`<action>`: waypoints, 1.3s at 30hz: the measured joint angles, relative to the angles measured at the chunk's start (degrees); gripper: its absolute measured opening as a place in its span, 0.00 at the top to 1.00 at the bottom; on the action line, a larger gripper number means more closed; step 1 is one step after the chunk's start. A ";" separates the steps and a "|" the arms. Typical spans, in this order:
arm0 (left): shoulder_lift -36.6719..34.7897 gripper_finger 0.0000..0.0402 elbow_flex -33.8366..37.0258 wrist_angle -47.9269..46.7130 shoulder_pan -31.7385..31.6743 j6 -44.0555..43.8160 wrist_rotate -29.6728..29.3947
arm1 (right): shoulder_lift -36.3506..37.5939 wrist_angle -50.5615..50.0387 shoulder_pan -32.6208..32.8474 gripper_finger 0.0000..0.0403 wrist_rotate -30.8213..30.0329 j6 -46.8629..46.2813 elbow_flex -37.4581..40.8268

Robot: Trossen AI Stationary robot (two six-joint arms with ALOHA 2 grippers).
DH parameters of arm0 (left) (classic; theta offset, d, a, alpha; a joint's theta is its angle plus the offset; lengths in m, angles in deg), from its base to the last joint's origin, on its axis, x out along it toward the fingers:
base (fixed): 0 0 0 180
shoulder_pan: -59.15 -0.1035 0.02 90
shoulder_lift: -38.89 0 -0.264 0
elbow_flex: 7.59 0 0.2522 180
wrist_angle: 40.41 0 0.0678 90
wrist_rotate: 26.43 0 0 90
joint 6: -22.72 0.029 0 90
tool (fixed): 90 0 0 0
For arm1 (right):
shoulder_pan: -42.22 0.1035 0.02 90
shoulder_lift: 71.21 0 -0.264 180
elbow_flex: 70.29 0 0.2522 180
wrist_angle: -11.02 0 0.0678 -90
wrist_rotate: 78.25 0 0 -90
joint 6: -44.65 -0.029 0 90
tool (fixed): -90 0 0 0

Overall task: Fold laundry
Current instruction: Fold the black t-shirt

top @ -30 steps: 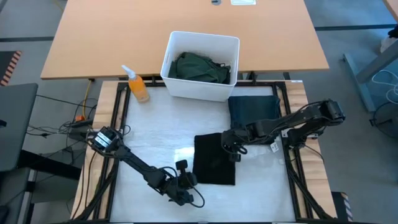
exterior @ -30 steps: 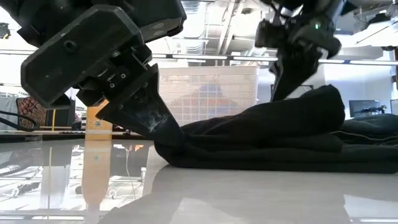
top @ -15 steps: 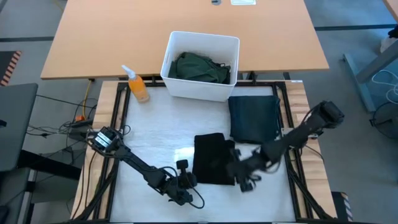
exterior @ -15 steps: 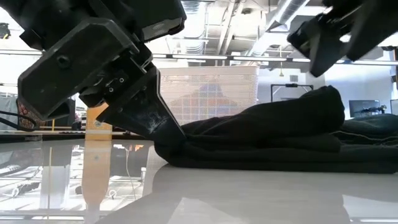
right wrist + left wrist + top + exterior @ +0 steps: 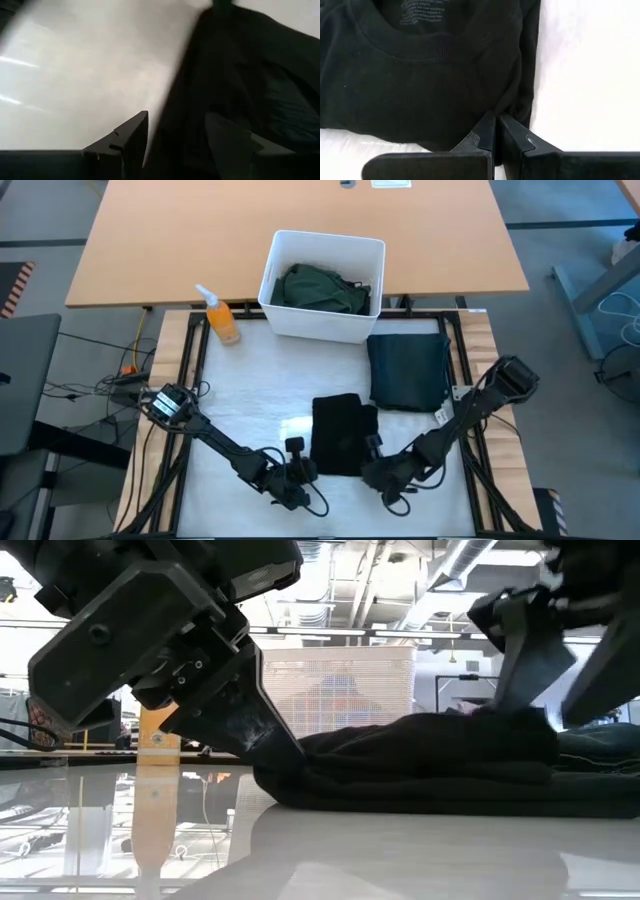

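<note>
- High view: left claw [image 5: 300, 471], at 6 o'clock, pinches black shirt [image 5: 338, 432] to hold its corner down.
- Right claw [image 5: 372, 472] gapes wide beside it, ready to grab.

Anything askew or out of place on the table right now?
Nothing stands out. The folded black shirt lies flat between both claws, the left claw shut on its corner; the folded dark garment sits squarely beside the white bin.

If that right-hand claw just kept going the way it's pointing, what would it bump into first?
Most likely the folded black shirt. The right gripper has its jaws open, with the shirt's edge directly ahead, one finger over cloth and the other over the bare white table. How close it is stays unclear.
</note>
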 joint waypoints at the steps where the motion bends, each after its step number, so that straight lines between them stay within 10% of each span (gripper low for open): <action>1: 0.00 1.00 0.00 0.35 0.00 0.08 -0.01 | -0.43 -0.97 -0.02 0.45 -2.04 -0.46 0.00; 10: 0.02 1.00 0.00 1.40 0.00 0.92 0.70 | -0.94 -5.19 -0.10 0.51 -9.84 -3.60 0.02; 17: 0.02 1.00 0.00 2.45 0.00 2.04 0.63 | -1.09 -9.26 -0.39 0.94 -1.90 -7.17 0.00; 29: -2.30 1.00 -0.02 5.63 -0.07 10.41 0.74 | 9.18 -17.35 -3.98 0.96 20.51 -16.02 -5.69; 39: -2.29 1.00 -0.04 6.75 -0.02 8.54 1.74 | -5.12 -2.60 1.94 0.94 28.91 -23.03 -5.60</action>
